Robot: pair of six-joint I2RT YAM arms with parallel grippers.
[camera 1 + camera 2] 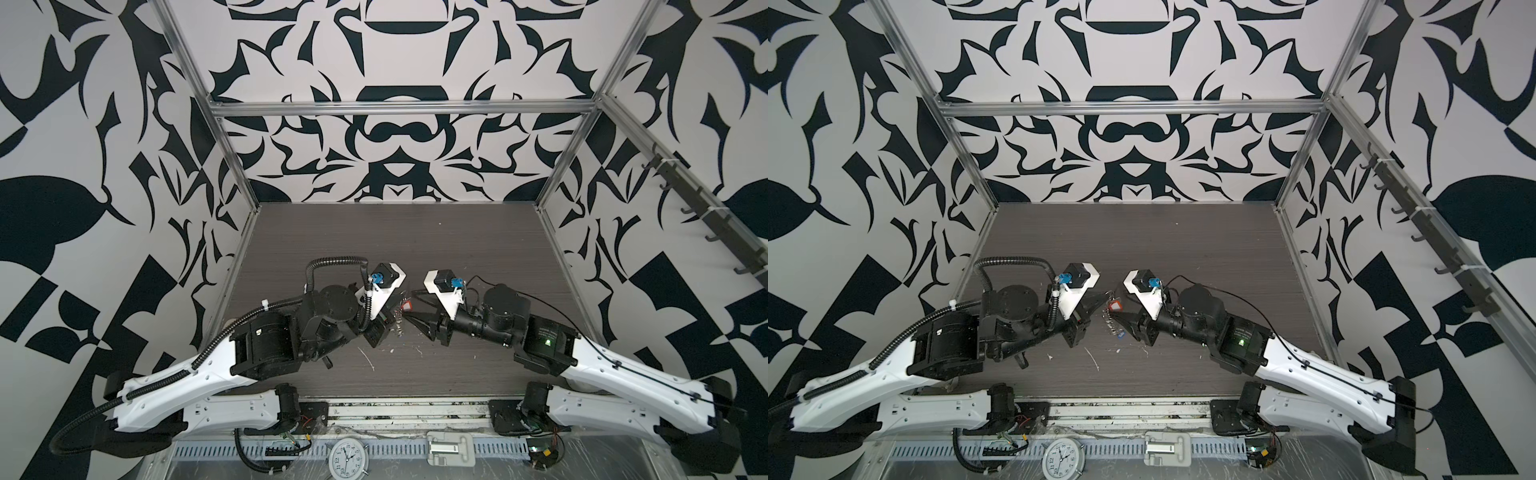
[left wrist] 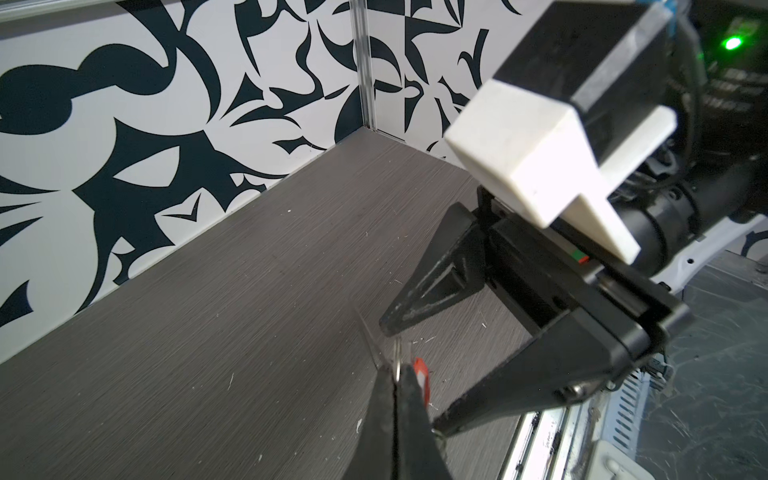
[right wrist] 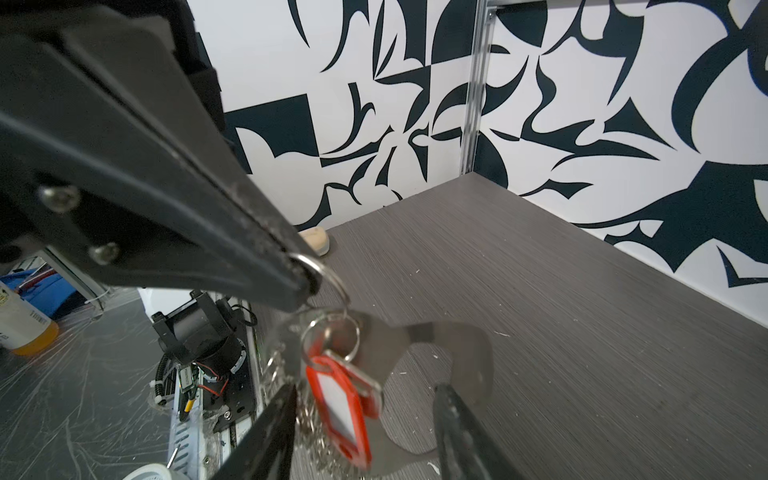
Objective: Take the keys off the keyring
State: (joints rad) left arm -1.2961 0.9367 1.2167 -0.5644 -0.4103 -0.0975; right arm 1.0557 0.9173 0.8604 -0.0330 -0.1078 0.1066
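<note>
The keyring (image 3: 469, 345), a flat silvery plate with a handle slot, hangs in the air above the table. It hangs from a wire ring (image 3: 334, 279), and my left gripper (image 3: 306, 283) is shut on that ring. One of the keys, with a red tag (image 3: 340, 405) bearing a white label, dangles on a small ring in front of the plate. Several small rings (image 1: 1109, 325) hang along the plate's edge, and a bit of blue (image 1: 1121, 333) shows beneath them. My right gripper (image 3: 365, 388) is open. Its fingers straddle the red tag and the plate's lower part.
A beige oval board (image 3: 316, 241) lies at the foot of the left wall. The dark wood-grain table (image 1: 415, 249) is fenced by patterned walls with metal posts. Past the front edge are a rail, a white clock (image 1: 347, 457) and an orange-bottomed bottle (image 3: 25, 332).
</note>
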